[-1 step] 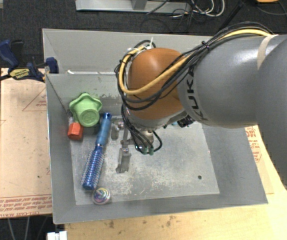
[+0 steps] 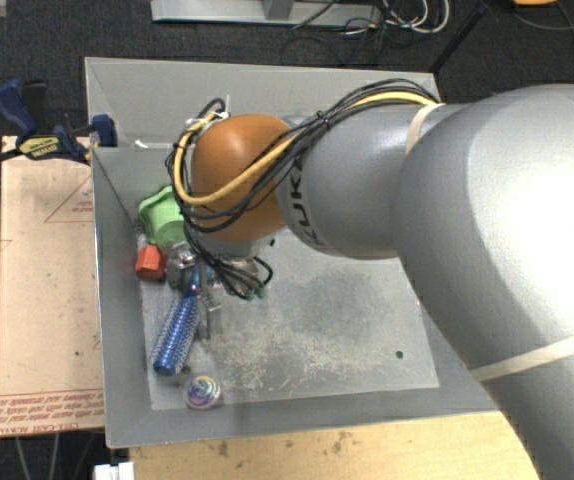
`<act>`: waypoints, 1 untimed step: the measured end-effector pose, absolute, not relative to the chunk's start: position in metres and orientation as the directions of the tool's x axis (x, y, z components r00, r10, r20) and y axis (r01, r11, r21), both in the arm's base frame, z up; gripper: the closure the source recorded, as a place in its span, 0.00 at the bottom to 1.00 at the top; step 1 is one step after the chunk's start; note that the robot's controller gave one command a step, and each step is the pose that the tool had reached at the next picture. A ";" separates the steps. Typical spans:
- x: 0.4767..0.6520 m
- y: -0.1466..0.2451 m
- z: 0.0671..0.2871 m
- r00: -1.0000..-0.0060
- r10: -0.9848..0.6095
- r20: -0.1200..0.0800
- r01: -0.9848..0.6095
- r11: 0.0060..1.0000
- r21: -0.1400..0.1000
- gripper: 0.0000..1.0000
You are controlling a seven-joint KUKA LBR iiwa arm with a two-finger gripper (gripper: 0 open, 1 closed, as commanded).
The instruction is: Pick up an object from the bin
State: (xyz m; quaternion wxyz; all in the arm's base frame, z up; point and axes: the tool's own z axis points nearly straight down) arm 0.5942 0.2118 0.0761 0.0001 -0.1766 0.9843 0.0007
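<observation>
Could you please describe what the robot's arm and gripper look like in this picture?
The arm is thick, rounded and silver-grey, with dark KUKA lettering near the wrist. An orange dome cover caps the wrist, and yellow and black cables loop over it. The gripper below is small, dark grey metal.

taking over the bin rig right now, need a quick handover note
Gripper: low in the left part of the bin, at the upper end of the blue ribbed cylinder. I cannot tell whether it is open or shut.
Things: a green piece and a small red block sit by the left wall. A small round shiny thing lies near the front wall.
Done: nothing seen lifted.
Left: grasp one thing and lift it out.
</observation>
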 end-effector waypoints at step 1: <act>0.594 0.212 0.077 -0.938 -0.347 -0.001 -0.347 0.938 0.002 1.00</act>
